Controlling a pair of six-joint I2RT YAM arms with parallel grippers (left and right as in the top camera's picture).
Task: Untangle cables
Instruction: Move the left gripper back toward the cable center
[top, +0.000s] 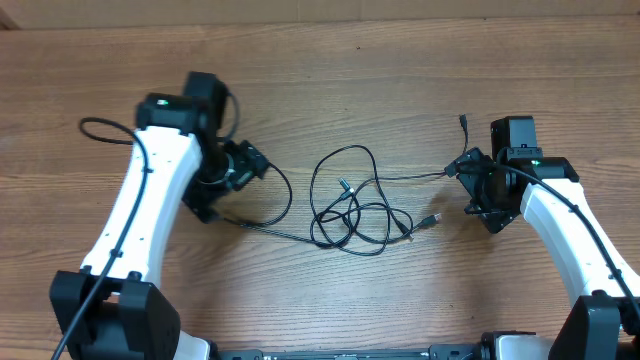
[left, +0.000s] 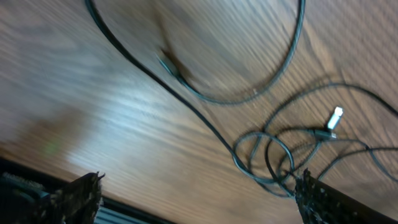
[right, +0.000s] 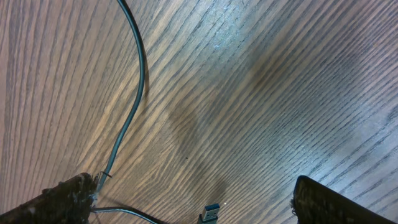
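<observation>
The cables (top: 350, 210) lie in a loose knot of overlapping loops at the middle of the wooden table (top: 330, 80), between the two arms. One strand trails left from the knot and curves round beside the left gripper (top: 248, 165). Another runs right to the right gripper (top: 468, 186), and a short end rises past that gripper to a dark tip.

In the left wrist view the left gripper (left: 202, 200) stands with its jaws wide apart and nothing between them. Only the two fingertips (left: 81, 196) show, cut off by the bottom edge. This picture is blurred, but the cables (left: 264, 155) can be made out as stacked loops near the right-hand fingertip, with a silvery plug (left: 334, 117) lying just beyond them. How the loops cross one another cannot be told.

The right gripper (right: 196, 202) is likewise spread open and grips nothing. A single strand of the cables (right: 134, 99) comes down the table to the tip of the finger (right: 62, 199) at the left of the frame. It appears to touch that finger, though the contact is hard to confirm. A blue-tipped plug (right: 211, 213) is cut off by the lower edge, between the fingers.

From overhead, both grippers' fingertips are largely hidden by their own black housings.
</observation>
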